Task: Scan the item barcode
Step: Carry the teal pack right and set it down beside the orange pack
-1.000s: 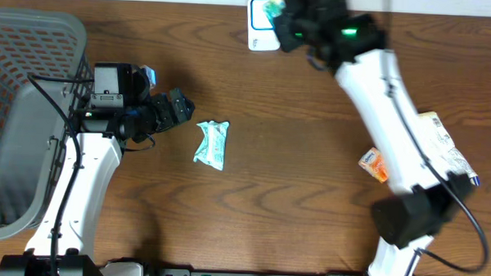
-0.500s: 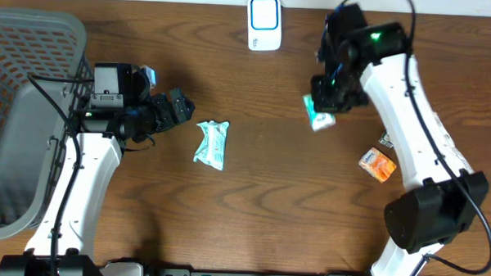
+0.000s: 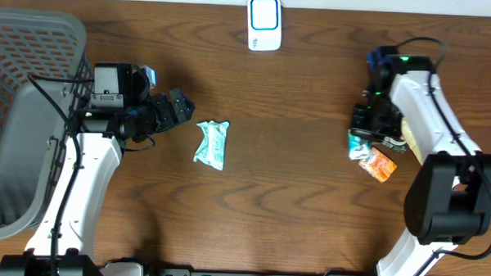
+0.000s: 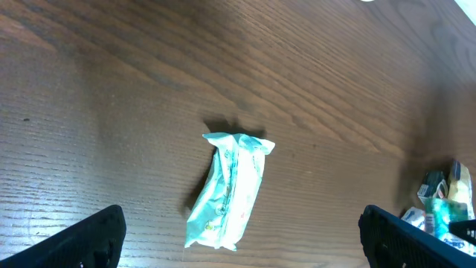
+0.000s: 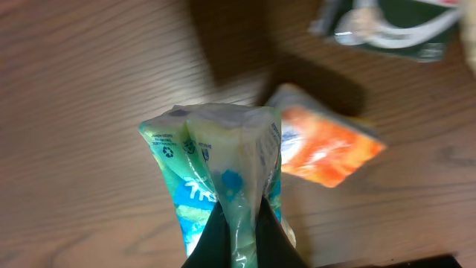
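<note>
My right gripper (image 5: 239, 223) is shut on the crimped end of a teal and green packet (image 5: 216, 164). In the overhead view this packet (image 3: 357, 145) hangs low at the right of the table, beside an orange packet (image 3: 378, 165), under the right gripper (image 3: 370, 132). The white scanner with a blue frame (image 3: 264, 22) stands at the back edge, far from it. A second teal packet (image 3: 212, 143) lies mid-table. My left gripper (image 3: 177, 109) stands open just left of it, and in the left wrist view the packet (image 4: 229, 190) lies flat ahead of the wide-apart left gripper (image 4: 245, 249).
A grey mesh basket (image 3: 17, 105) fills the far left. The orange packet (image 5: 327, 145) lies right of the held one, with a dark green package (image 5: 394, 30) behind it. A pale packet (image 3: 411, 131) lies partly under the right arm.
The right arm has swung from the scanner at the back edge down to the right side of the table, carrying the teal packet. The left arm has not moved.
</note>
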Motion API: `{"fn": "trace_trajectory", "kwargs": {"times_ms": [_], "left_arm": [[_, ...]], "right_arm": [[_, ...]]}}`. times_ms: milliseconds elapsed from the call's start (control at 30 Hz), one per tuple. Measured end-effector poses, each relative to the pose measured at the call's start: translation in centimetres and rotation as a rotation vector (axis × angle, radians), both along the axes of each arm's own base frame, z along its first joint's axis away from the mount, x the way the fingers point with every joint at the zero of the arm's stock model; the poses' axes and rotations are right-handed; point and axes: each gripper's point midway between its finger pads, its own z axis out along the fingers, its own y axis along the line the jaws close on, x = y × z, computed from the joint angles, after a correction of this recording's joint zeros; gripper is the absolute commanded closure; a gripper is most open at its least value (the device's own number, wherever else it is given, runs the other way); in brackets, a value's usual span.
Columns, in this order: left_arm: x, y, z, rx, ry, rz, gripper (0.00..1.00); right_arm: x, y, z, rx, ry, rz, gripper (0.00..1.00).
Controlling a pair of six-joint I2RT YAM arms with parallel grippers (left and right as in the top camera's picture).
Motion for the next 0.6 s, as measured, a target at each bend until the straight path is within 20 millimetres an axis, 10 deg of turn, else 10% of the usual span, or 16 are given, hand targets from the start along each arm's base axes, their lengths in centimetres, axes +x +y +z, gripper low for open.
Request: {"fn": "trace_trajectory", "kwargs": {"times_ms": [67, 233, 600], "left_arm": [[0.0, 0.0, 0.0, 0.0, 0.0, 0.0, 0.01], [0.0, 0.0, 0.0, 0.0, 0.0, 0.0, 0.01], [0.0, 0.0, 0.0, 0.0, 0.0, 0.0, 0.01]], "right_arm": [[0.0, -1.1, 0.0, -0.001, 0.001, -0.034, 0.95], [-0.3, -3.5, 0.0, -0.002, 0.01, -0.103, 0.38], [1.6, -2.3, 2.3, 0.115, -0.062, -0.067, 0.44]]}}
